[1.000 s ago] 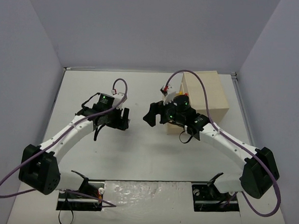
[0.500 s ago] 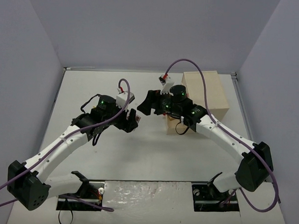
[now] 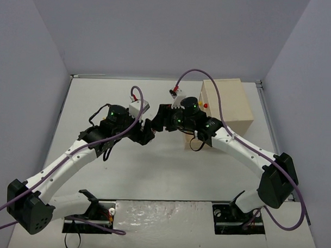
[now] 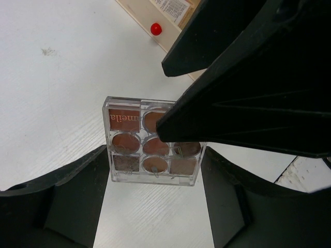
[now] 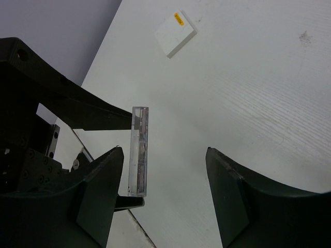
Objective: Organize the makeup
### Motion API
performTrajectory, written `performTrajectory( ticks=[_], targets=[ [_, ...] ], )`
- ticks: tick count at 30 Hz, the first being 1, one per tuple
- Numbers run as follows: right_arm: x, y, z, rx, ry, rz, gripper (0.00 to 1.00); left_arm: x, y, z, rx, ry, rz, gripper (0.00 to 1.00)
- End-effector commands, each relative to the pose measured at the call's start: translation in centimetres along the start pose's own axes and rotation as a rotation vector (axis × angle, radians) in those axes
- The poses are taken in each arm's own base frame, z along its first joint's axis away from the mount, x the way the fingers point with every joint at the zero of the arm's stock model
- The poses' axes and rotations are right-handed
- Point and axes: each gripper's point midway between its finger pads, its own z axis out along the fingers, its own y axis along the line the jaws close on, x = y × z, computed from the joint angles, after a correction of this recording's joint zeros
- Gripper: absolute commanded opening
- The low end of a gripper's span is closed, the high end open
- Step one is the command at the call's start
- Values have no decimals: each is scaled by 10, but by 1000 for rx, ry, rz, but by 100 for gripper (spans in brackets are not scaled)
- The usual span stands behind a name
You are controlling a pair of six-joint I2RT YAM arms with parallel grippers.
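A clear eyeshadow palette (image 4: 152,147) with brown pans hangs above the table, and my left gripper (image 4: 155,206) is shut on its two sides. The right wrist view shows the same palette (image 5: 139,150) edge-on, standing between the fingers of my right gripper (image 5: 164,155). It is close to the left finger and well clear of the other, so that gripper is open. From above, the left gripper (image 3: 148,129) and right gripper (image 3: 161,118) meet at mid-table and hide the palette. A white square card (image 5: 176,33) lies flat on the table beyond.
The beige wooden drawer box (image 3: 227,104) stands at the back right, just behind the right arm. Its red knob (image 4: 155,28) shows in the left wrist view. Grey walls close in the table on the left, back and right.
Both arms have moved toward each other and met at mid-table. The left arm carried the palette rightward. The right gripper came around the palette and its jaws have narrowed.
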Motion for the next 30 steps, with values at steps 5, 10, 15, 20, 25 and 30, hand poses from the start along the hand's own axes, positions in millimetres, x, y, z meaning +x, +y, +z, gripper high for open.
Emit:
performTrajectory(
  ticks=[5,10,15,20,25,30],
  targets=[
    [-19,24,0,-65,-55,-23,47,-55,-12,-1,43,-159,66,32],
    [-19,21,1,-53,-62,-32,16,-53,-10,2,38,-154,64,32],
    [-18,13,1,-16,-63,-58,0,-46,-6,7,21,-125,41,37],
    [-25,1,-4,57,-85,-105,0,-40,3,11,-24,-103,12,67],
    [-41,-27,-19,232,-149,-206,0,-33,22,6,-136,-64,-21,93],
    [-56,-74,-44,497,-219,-310,0,-24,61,-14,-323,-26,-65,97]
  ],
)
